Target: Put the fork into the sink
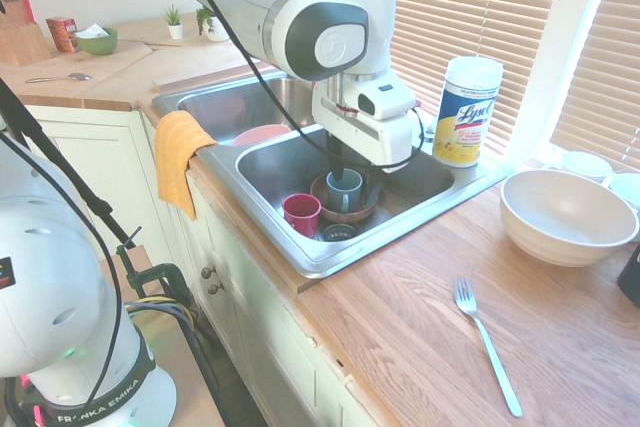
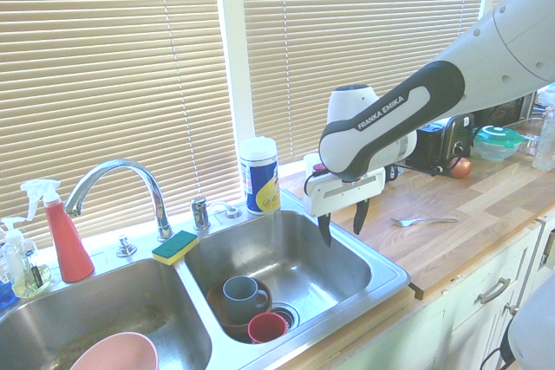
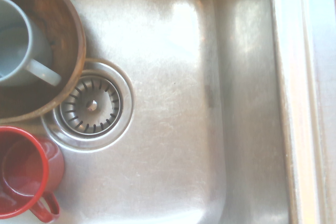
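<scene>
The silver fork lies on the wooden counter to the right of the sink, tines pointing toward the sink; it also shows in the second exterior view as the fork. The steel double sink holds dishes in its right basin. My gripper hangs open and empty over that basin, well apart from the fork. In the first exterior view the gripper is mostly hidden behind the hand. The wrist view looks straight down on the sink floor.
A brown bowl with a grey mug, a red cup and the drain sit in the basin. A Lysol canister stands behind it, a big white bowl beside the fork. An orange cloth drapes the rim.
</scene>
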